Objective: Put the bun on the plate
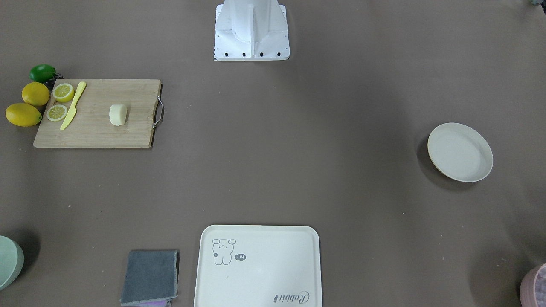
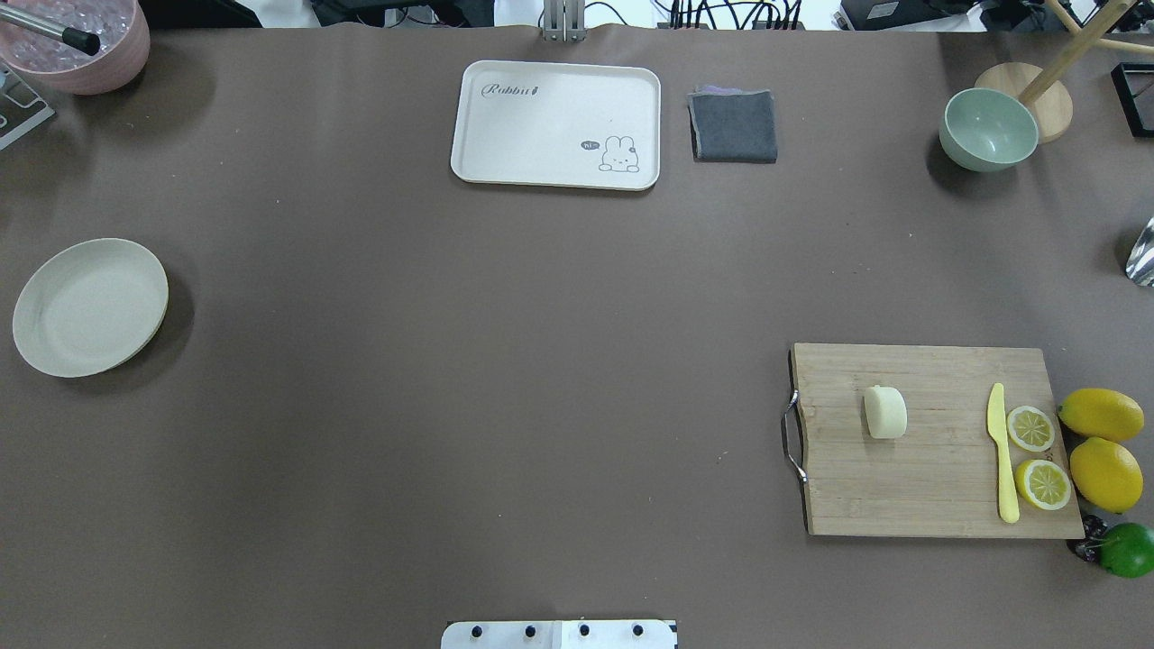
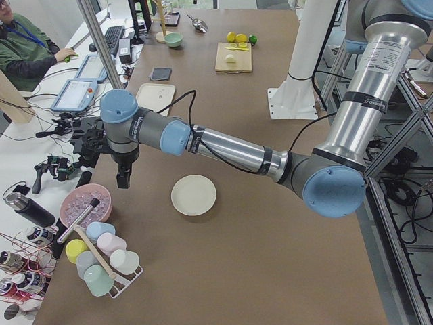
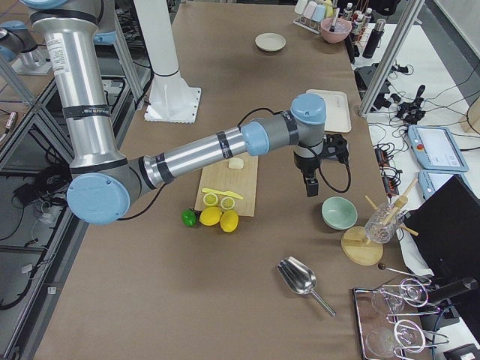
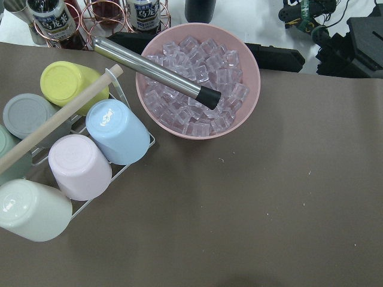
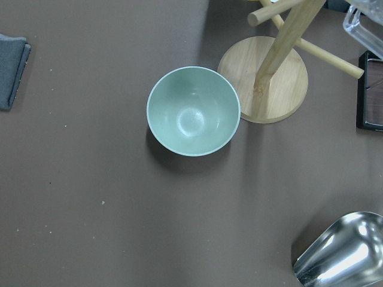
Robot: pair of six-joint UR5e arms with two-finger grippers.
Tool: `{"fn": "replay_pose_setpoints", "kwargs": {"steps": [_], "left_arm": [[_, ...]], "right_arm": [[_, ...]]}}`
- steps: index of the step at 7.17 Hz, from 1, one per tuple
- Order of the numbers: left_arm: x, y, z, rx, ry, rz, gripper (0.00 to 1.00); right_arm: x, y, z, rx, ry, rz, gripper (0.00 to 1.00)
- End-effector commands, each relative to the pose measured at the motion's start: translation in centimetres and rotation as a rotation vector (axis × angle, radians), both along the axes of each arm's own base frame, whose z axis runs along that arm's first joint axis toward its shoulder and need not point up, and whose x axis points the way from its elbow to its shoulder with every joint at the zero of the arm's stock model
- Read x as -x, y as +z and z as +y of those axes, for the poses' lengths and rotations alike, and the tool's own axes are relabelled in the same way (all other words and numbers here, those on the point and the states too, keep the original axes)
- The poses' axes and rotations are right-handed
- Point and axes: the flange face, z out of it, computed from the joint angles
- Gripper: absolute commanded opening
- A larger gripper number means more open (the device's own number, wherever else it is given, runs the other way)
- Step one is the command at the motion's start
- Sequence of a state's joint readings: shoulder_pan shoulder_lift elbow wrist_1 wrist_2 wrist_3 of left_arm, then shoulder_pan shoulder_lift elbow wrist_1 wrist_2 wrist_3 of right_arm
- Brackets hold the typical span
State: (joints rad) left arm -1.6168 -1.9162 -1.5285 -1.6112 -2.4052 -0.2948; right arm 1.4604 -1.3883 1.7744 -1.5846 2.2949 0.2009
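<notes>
The pale cream bun (image 2: 885,412) (image 1: 118,114) lies on a wooden cutting board (image 2: 929,487), on the robot's right side of the table. At the far left side sits the round cream plate (image 2: 90,306) (image 1: 460,152), with nothing on it. Only the side views show the grippers. My left gripper (image 3: 123,177) hangs above the table edge beyond the plate (image 3: 193,195), near a pink ice bowl. High over the far right part of the table, close to a green bowl and well away from the bun (image 4: 236,163), is my right gripper (image 4: 310,186). I cannot tell whether either is open or shut.
The board also holds a yellow knife (image 2: 1001,451) and two lemon halves (image 2: 1030,428), with whole lemons (image 2: 1105,473) and a lime beside it. A rabbit tray (image 2: 554,124), grey cloth (image 2: 733,126), green bowl (image 6: 193,110), metal scoop (image 6: 341,251), ice bowl (image 5: 197,89) and cup rack (image 5: 72,155) line the far edge.
</notes>
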Motion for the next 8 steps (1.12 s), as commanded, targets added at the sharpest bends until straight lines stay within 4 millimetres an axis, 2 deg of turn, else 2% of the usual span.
{"fn": "replay_pose_setpoints", "kwargs": {"steps": [1, 3, 6, 8], "left_arm": [[0.0, 0.3, 0.2, 0.012, -0.004, 0.002, 0.98], [0.1, -1.8, 0.6, -0.046, -0.002, -0.002, 0.98], [0.5, -1.0, 1.0, -0.026, -0.014, -0.006, 0.98], [0.4, 0.9, 2.2, -0.051, 0.03, -0.013, 0.98]], "right_arm": [[-0.1, -0.5, 0.1, -0.008, 0.001, -0.004, 1.0], [0.0, -0.6, 0.1, -0.01, -0.001, -0.006, 1.0], [0.1, -0.4, 0.0, -0.005, -0.003, -0.007, 1.0], [0.1, -0.6, 0.1, -0.011, -0.004, -0.007, 1.0]]}}
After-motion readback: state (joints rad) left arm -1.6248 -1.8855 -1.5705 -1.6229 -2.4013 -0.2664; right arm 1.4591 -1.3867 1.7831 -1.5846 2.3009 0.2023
